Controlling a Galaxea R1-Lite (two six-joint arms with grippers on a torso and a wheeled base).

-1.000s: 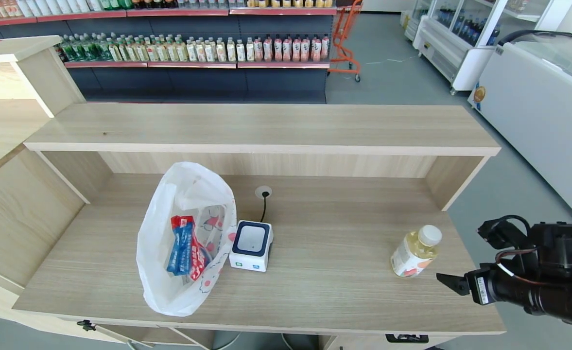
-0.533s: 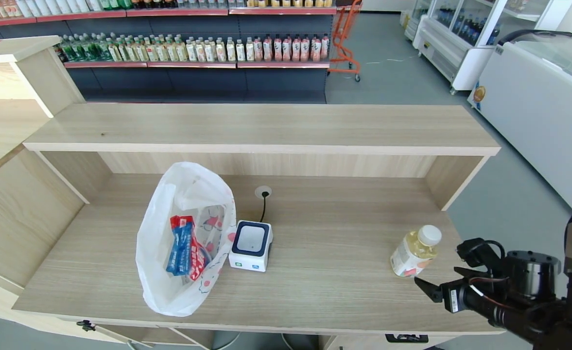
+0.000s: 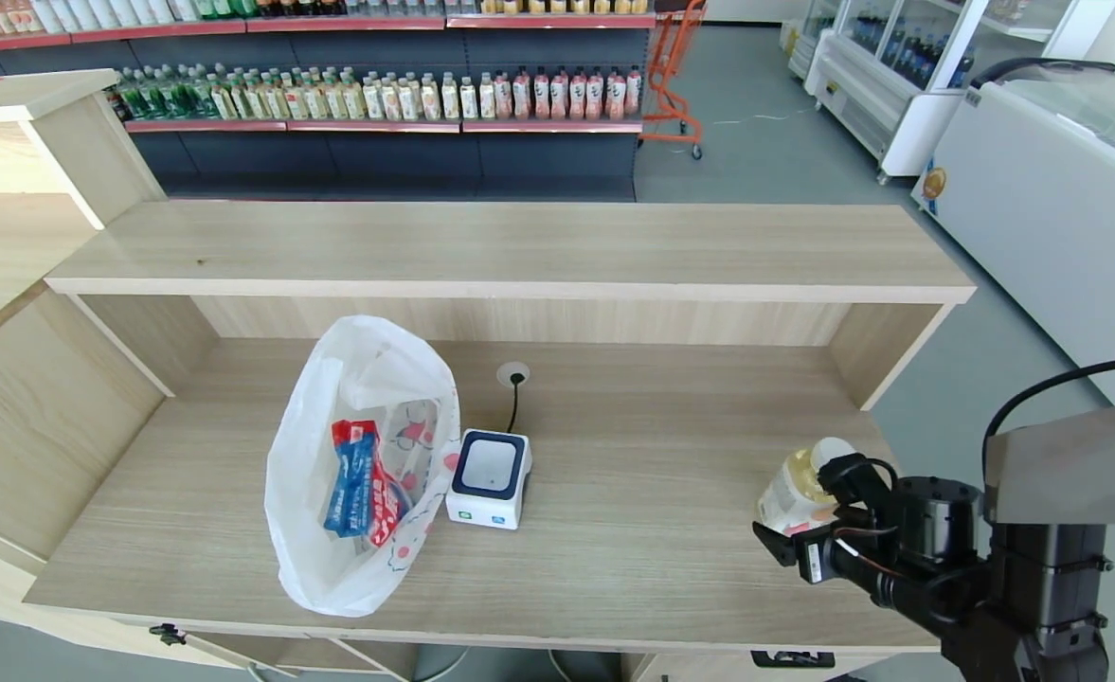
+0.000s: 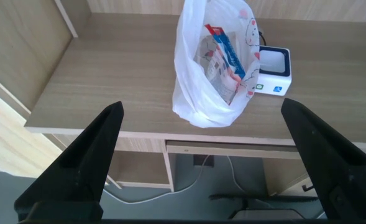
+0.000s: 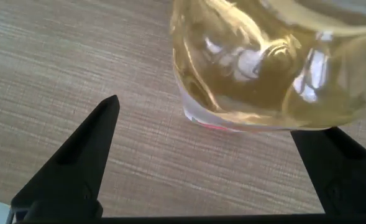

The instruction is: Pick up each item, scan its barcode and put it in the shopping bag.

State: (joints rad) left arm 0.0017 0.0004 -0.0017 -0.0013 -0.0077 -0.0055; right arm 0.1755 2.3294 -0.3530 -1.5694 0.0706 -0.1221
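A small bottle (image 3: 792,493) of yellow drink with a white cap stands at the counter's right end. My right gripper (image 3: 803,507) is open, one finger on each side of the bottle's lower part. The right wrist view has the bottle (image 5: 263,62) close up between the spread fingers of that gripper (image 5: 204,121). A white shopping bag (image 3: 358,464) lies open at the left with a red and blue box (image 3: 358,478) inside. Beside it sits the white scanner (image 3: 491,478). My left gripper (image 4: 201,107) is open, off the counter's near edge, facing the bag (image 4: 214,62) and scanner (image 4: 273,62).
The wooden counter (image 3: 633,511) has bare surface between scanner and bottle. A raised ledge (image 3: 519,246) runs along the back, with side walls at both ends. The scanner's cable (image 3: 514,403) runs into a hole behind it.
My right arm has swung left and forward from beyond the counter's right end, and its open fingers now flank the bottle. Bag, scanner and bottle have not moved.
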